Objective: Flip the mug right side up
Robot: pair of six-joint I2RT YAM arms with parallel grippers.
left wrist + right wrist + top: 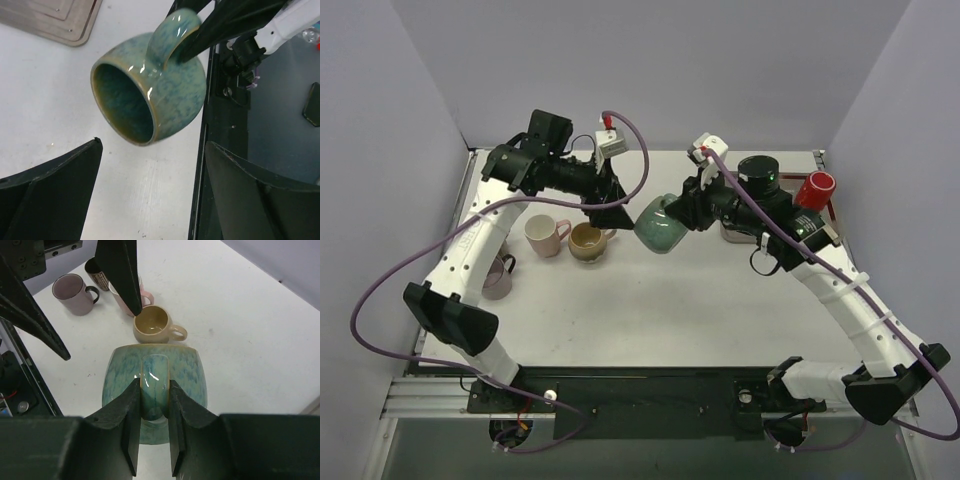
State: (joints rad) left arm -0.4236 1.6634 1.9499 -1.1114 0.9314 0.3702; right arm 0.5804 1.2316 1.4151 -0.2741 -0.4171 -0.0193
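Over the middle of the white surface, the teal glazed ceramic mug hangs in the right claw and seems lifted clear. That claw is pinched narrow on the mug's looped handle, one finger on each side of it. Judging by the wrist views, the mug is neither upside down nor upright. Its long axis runs roughly level, the handle faces the right claw, and the open mouth points away from the right claw toward the left claw. The left claw stands wide and holds nothing, its two fingers spread just short of the rim, so the mouth looks almost straight between them. The coming move turns on this, as I judge it: the handle lies on the right arm's side and the mouth on the left arm's side. The right wrist must therefore tip the mug until the mouth faces up and the base faces the surface, then lower it. The left arm is near enough to steady the body if needed. A tan ceramic mug stands upright close by on the left, so the set-down spot should be chosen apart from it.
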